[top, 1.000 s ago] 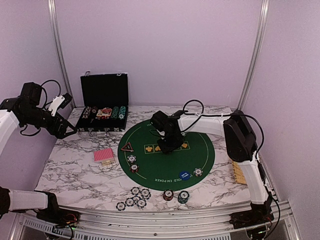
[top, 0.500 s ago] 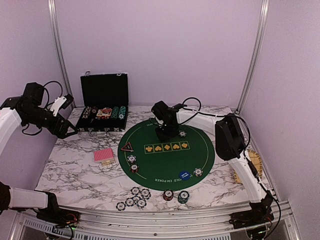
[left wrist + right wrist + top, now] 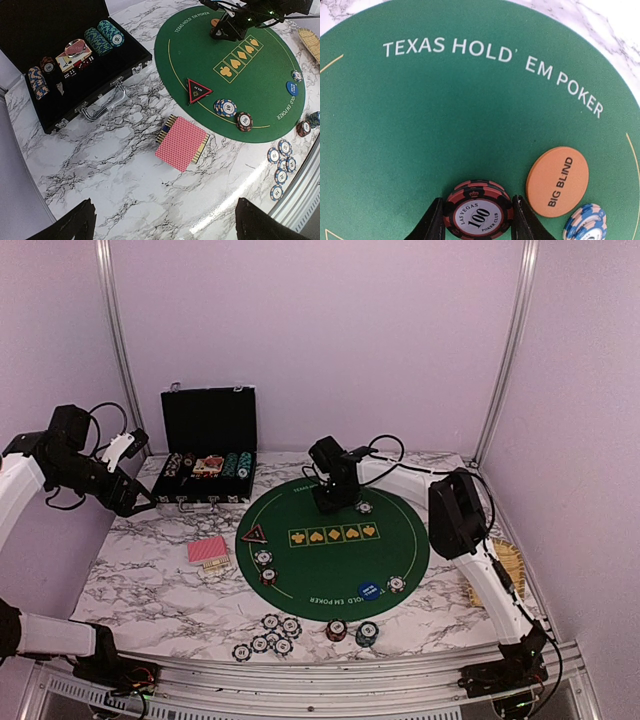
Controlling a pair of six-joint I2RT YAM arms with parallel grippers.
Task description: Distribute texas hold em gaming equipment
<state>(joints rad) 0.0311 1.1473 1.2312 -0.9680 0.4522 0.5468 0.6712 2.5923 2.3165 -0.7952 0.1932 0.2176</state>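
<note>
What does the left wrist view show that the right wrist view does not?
Only the left wrist view: the open black case, the red-backed card deck, the black triangular button, the blue button and a cluster of loose chips. Only the right wrist view: a red 100 chip held between the right fingers, and the readable BIG BLIND print on the orange button. Both: the green mat with its white Texas Hold'em lettering.

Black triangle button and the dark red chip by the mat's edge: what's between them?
A small pile of blue-and-white chips sits between the black triangle button and the dark red chip, on the green mat. The left wrist view shows it.
</note>
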